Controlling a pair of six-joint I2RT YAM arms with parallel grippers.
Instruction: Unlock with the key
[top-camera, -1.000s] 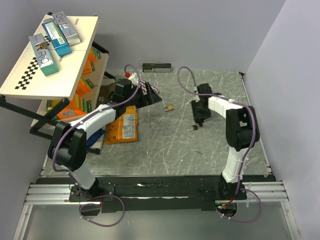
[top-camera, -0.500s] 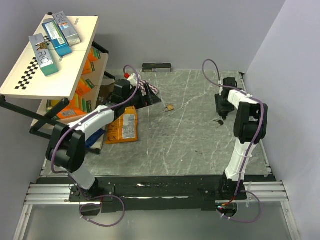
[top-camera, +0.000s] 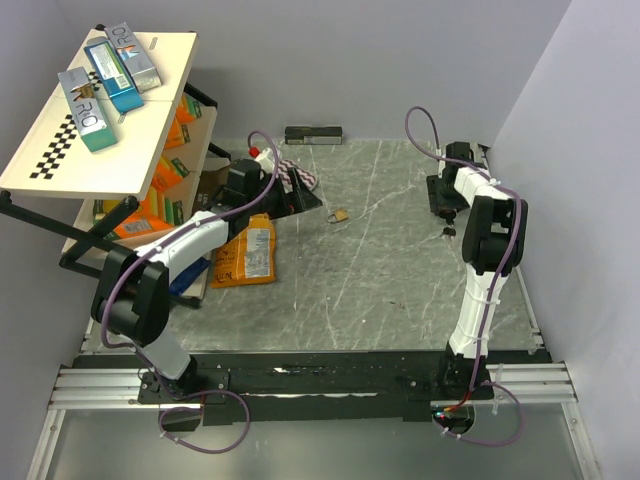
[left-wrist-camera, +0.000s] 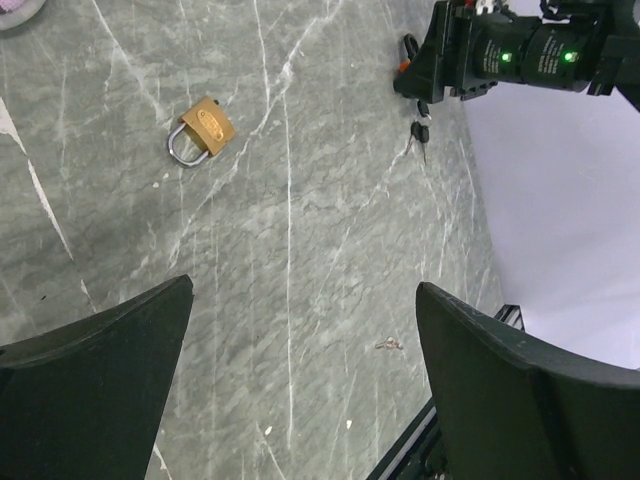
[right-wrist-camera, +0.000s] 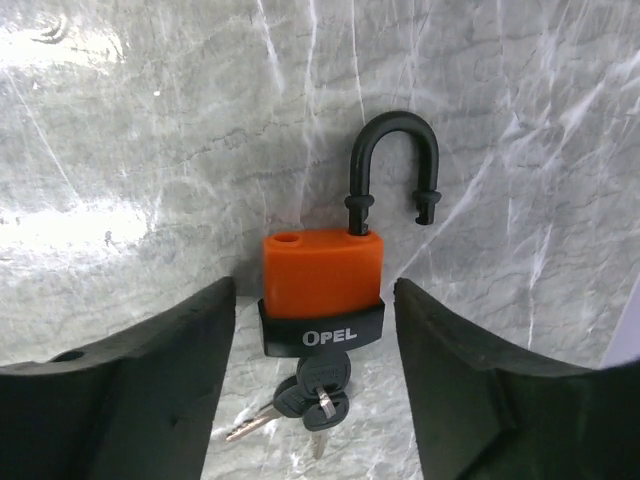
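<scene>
The right arm's jaws are standing spread either side of the orange padlock, which is lying on the bench with its black shackle standing open. The key is sitting at its base, seemingly in the keyhole. The left arm's jaws are hanging wide apart, the brass padlock lying beyond them.

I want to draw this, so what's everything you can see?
Orange plastic padlock with open black shackle: one, orange, far right of the grey marble table.
Black-headed metal keys: small bunch, black, at that padlock's base.
Small brass padlock: one, gold, mid-table.
Teal-and-grey cardboard boxes: three, teal and grey, on the white top shelf.
Orange snack packet: one, orange, beside the shelf.
Left gripper: one, black, open above the table.
Right gripper: one, black, open around the orange padlock.
</scene>
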